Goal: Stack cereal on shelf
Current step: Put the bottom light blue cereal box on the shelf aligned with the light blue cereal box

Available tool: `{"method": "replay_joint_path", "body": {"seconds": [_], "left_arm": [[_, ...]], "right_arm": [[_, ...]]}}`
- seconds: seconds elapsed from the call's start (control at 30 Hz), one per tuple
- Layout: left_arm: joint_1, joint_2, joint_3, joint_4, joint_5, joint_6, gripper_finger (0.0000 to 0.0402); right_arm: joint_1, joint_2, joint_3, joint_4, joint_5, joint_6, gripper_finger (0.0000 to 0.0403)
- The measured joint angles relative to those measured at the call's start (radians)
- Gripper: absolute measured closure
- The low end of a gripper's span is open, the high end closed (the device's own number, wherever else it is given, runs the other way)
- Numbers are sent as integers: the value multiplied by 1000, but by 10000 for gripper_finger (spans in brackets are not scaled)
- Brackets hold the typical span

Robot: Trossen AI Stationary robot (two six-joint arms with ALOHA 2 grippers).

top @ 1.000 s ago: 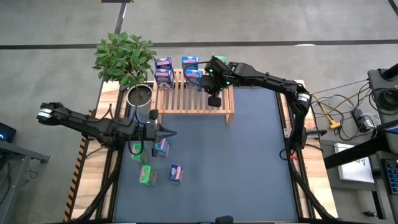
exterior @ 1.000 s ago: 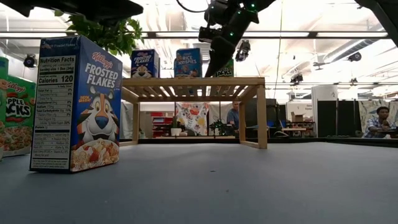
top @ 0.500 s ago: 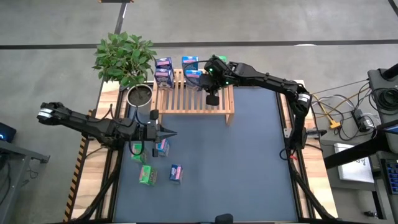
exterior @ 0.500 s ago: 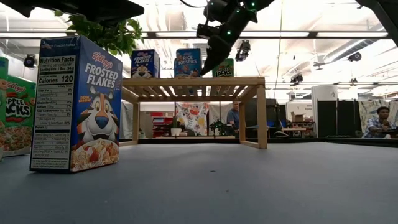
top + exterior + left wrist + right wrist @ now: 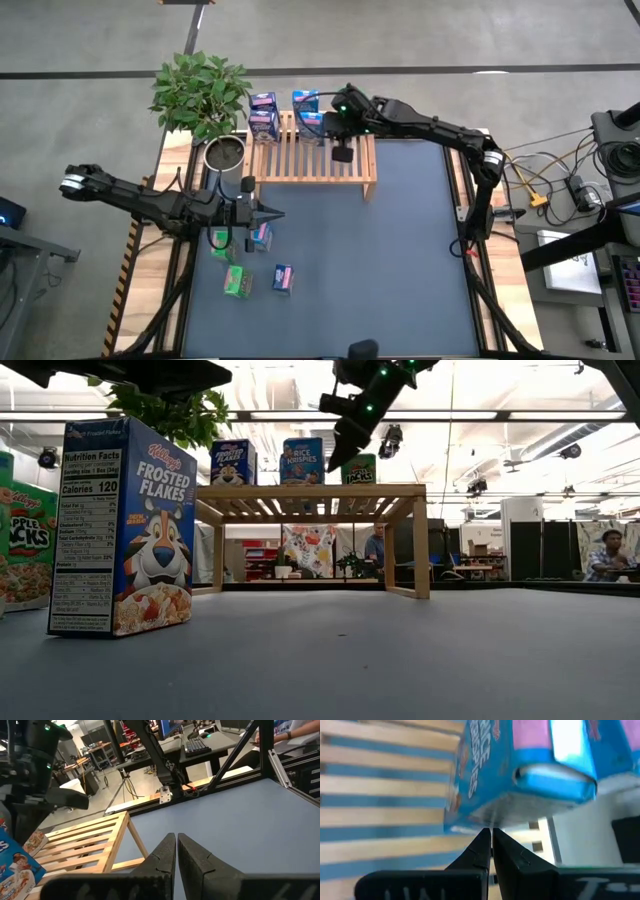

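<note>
Right tool point(image 5: 342, 153) above shelf point(image 5: 312, 160), blue-grey table point(image 5: 400, 260) — workshop behind

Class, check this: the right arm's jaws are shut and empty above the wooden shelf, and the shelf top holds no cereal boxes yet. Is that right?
Not quite. The right gripper is shut and empty above the shelf, but the shelf already holds boxes: the low view shows a Frosted Flakes box, a Rice Krispies box and a green box standing on top.

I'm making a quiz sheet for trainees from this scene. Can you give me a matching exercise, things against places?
Things:
1. large blue Frosted Flakes cardboard box
2. blue Rice Krispies cardboard box
3. right hand
4. potted green plant

Places:
A. above the light wooden slatted shelf
B. beside the shelf's left end
C. on the shelf
D. on the table

Pairs: 1-D, 2-C, 3-A, 4-B
</note>
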State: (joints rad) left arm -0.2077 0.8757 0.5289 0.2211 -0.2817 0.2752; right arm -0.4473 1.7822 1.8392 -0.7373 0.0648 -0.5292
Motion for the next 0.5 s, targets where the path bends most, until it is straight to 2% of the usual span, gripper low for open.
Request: {"method": "replay_joint_path", "body": {"seconds": [0.13,0.5], "left_arm": [[0,0,0,1,0,0,400],[0,0,0,4,0,0,400]], "right_arm": [[2,2,-1,34,-39,11,394],[2,2,-6,28,-39,34,394]]}}
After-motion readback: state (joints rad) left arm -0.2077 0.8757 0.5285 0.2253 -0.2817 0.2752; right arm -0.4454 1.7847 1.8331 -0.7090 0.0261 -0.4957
